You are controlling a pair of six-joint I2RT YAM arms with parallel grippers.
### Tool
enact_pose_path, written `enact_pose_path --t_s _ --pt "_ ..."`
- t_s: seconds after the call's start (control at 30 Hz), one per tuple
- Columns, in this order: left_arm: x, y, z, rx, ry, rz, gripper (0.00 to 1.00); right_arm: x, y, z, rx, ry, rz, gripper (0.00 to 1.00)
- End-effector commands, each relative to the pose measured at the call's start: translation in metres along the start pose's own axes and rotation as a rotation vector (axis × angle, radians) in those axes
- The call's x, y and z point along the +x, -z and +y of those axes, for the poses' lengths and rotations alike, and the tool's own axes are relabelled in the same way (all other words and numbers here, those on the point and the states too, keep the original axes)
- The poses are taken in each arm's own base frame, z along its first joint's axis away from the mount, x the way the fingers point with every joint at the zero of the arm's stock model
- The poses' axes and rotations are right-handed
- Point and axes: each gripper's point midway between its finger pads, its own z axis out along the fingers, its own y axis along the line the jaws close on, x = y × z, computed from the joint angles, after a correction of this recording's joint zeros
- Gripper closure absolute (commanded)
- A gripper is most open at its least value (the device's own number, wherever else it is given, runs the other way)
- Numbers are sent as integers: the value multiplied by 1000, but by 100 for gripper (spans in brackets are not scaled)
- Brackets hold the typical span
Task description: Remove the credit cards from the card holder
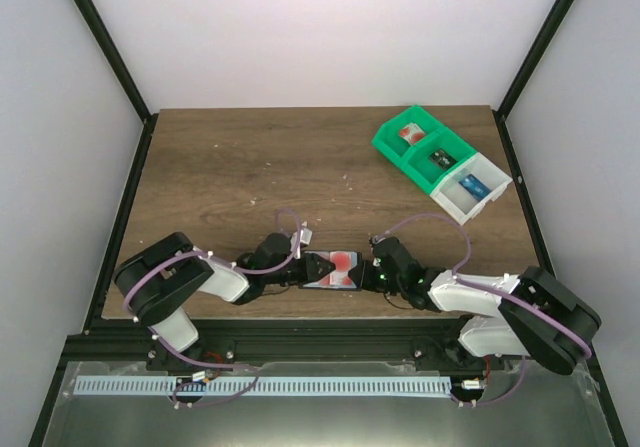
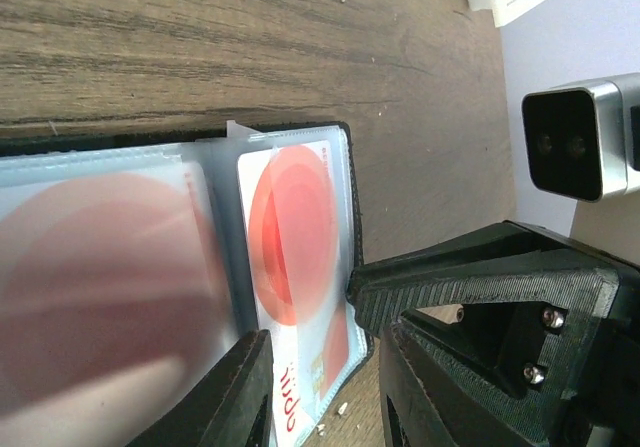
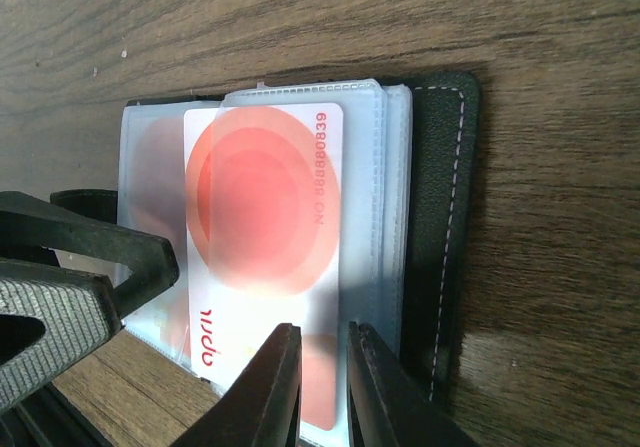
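Observation:
The card holder (image 1: 330,282) lies open near the table's front edge between both grippers, with its black cover (image 3: 440,217) underneath and light blue sleeves (image 2: 222,227) on top. A pale credit card (image 3: 265,207) with a large red circle lies face up on the sleeves. It also shows as a credit card (image 2: 295,237) in the left wrist view. My right gripper (image 3: 325,337) (image 1: 377,265) is almost shut, its tips over the card's near corner. My left gripper (image 2: 325,367) (image 1: 312,265) has its jaws apart astride the holder's corner, with table showing beside one finger. A blurred sleeve page fills that view's left.
Green bins (image 1: 420,152) and a white bin (image 1: 470,189), each holding small items, stand at the back right. The right gripper's finger (image 2: 470,277) touches the holder's edge, its wrist camera (image 2: 575,142) just above. The left gripper's fingers (image 3: 110,252) reach over the holder's left side.

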Motion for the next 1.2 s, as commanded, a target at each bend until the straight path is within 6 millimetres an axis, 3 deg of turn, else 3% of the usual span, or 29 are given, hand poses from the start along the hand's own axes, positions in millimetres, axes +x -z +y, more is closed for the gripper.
enact_pose_path --t_s 0.0,0.3,0.6,0.83,1.17 --pt "4 -3 7 -23 -18 8 68 4 1 -4 10 0 3 85" --pt "9 -9 9 -5 -6 25 68 6 0 -6 10 -2 9 85" --pt "12 -12 6 26 6 41 78 7 -2 -6 6 -6 16 85" --pt "14 -13 6 34 8 53 100 8 -2 -8 12 -6 15 85" --pt "16 -10 6 37 8 55 100 8 -2 -11 24 -9 10 85"
